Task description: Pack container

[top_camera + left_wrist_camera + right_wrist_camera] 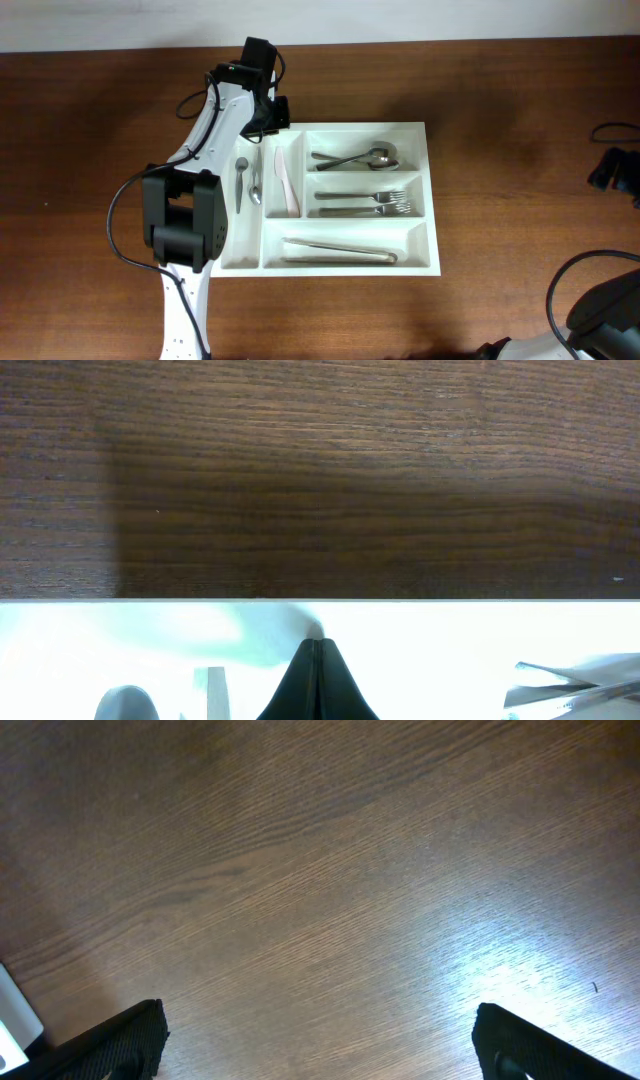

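From overhead, the container (434,200) lies about the middle of the counter (80,150), already holding spoons (365,158) and forks (370,203) in its wide compartments and more cutlery in the others, and your left gripper (268,120) hangs at its far left corner. In the left wrist view that gripper (318,645) is closed tight with nothing between its fingers, poised just above the container's white far wall (450,625), with bare wood beyond. In the right wrist view your right gripper (318,1040) is spread fully wide and empty over bare counter, well apart from the container. Expect the container to be stiff and light in itself, but heavier and noisier now with loose metal inside. Its smooth plastic will likely slip under a shallow pinch. If you must shift it, take a thin outer wall or a divider between the fingers, or push low against a side, and keep it level so the cutlery stays in its compartments
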Controlling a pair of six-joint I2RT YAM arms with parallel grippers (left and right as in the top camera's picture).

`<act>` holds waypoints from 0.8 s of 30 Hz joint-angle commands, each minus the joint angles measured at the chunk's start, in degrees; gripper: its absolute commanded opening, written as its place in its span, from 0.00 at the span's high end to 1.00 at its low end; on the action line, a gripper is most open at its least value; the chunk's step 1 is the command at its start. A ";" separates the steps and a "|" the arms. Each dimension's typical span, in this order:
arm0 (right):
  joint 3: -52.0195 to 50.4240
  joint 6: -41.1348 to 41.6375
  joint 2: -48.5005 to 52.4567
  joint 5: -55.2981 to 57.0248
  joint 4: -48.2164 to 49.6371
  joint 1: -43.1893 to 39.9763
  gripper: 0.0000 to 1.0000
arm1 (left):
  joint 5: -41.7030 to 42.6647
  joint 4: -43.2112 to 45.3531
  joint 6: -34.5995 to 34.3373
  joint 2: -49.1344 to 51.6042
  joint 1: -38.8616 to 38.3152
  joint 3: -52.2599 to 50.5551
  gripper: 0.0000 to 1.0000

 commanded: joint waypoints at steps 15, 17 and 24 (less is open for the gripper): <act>-0.07 0.50 0.52 0.31 0.02 -0.11 0.01 | 0.20 -1.77 -0.13 -1.99 4.76 11.28 0.34; -0.07 0.50 0.52 0.31 0.02 -0.11 0.01 | 0.20 -2.16 -0.13 -3.21 6.01 13.05 0.19; -0.07 0.50 0.52 0.31 0.02 -0.11 0.01 | 0.17 -4.85 -0.11 -9.44 11.37 16.06 0.01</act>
